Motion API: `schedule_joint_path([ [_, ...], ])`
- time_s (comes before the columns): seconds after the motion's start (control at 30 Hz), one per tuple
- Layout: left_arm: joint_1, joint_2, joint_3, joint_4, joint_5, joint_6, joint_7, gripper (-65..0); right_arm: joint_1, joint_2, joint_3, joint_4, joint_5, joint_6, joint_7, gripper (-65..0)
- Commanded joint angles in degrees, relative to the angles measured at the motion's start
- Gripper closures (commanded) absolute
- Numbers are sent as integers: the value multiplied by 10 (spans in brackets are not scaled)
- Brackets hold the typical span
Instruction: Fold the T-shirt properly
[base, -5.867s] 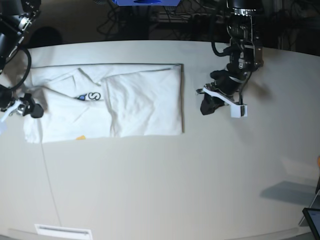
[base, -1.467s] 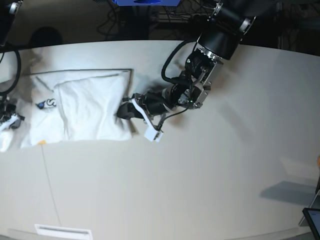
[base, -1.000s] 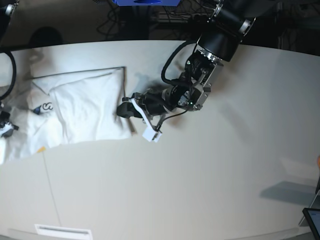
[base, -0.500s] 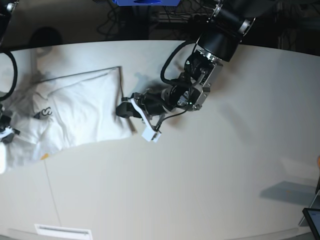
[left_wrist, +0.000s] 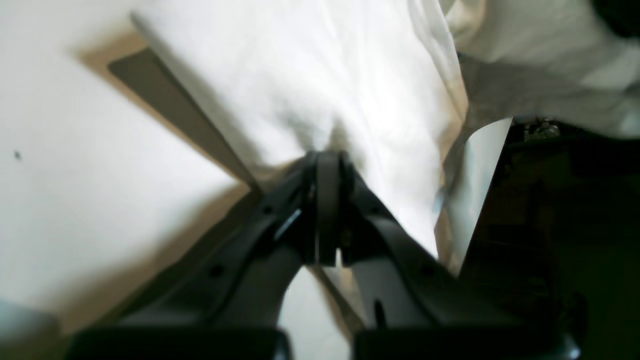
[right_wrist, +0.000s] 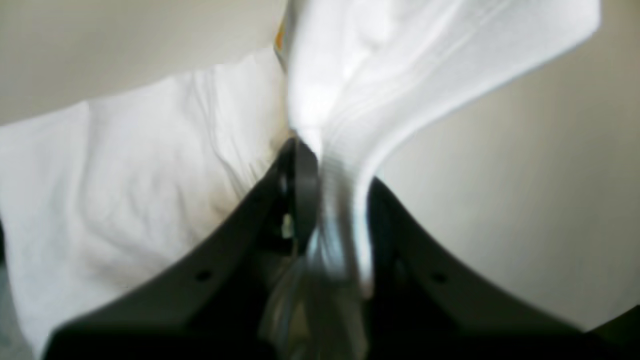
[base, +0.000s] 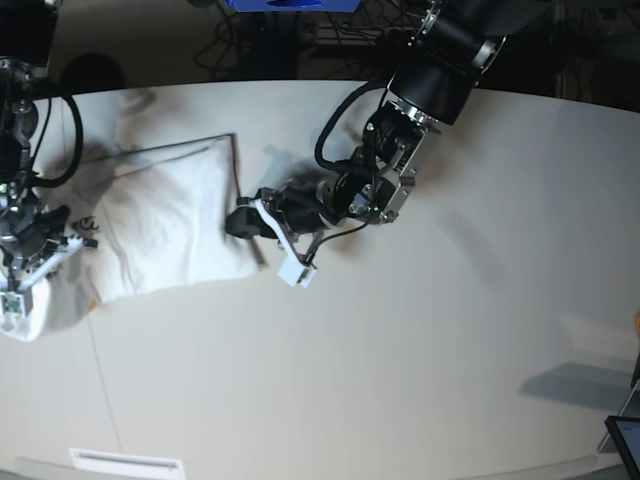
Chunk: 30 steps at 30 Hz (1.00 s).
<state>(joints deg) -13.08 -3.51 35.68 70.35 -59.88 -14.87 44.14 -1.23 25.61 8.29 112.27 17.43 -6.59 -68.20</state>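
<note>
Garment: the large white short-sleeved cotton T-shirt (base: 165, 225) lies at the far left of the pale grey table (base: 420, 350), gathered into a compact, slightly skewed bundle with its plain back mostly uppermost.
Print: only a small dark fragment of the cartoon print shows, at the bundle's left edge; a sliver of orange appears in the right wrist view.
Left gripper: the left gripper (left_wrist: 327, 167) sits at the bundle's right edge, its jaws pressed together on nothing.
Right gripper: the right gripper (right_wrist: 325, 200) sits at the bundle's near left corner, its jaws clamped on a thick, layered edge of the T-shirt, which rises between them.
Work done: judging by the narrow outline, the sleeves and sides are already turned in and the body doubled over.
Work left: judged incomplete; the edges are not square, the left end sags in a loose lump, and the surface is rumpled.
Next requirement: the bundle likely needs laying flat, its edges aligned, then the right grip let go.
Risk: uneven pulling at the one held end could undo the layers.
</note>
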Motion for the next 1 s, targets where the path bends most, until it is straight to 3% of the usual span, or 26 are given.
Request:
schedule_joint_path([
  [0.0, -15, 4, 0, 9, -9, -6, -8, 0, 11, 8, -6, 12, -26, -1, 28, 0],
  [0.2, -15, 3, 0, 8, -9, -6, -8, 0, 11, -30, -66, 17, -164, 1, 35, 0],
  [0.53, -29, 3, 0, -4, -9, -6, -8, 0, -4, -75, -164, 28, -307, 2, 46, 0],
  [0.77, -38, 2, -1, -15, -9, -6, -8, 0, -51, -146, -242, 29, -471, 3, 102, 0],
  [0.97, -40, -8, -7, -11, -9, -6, -8, 0, -68, -207, -289, 26, -583, 3, 110, -10],
])
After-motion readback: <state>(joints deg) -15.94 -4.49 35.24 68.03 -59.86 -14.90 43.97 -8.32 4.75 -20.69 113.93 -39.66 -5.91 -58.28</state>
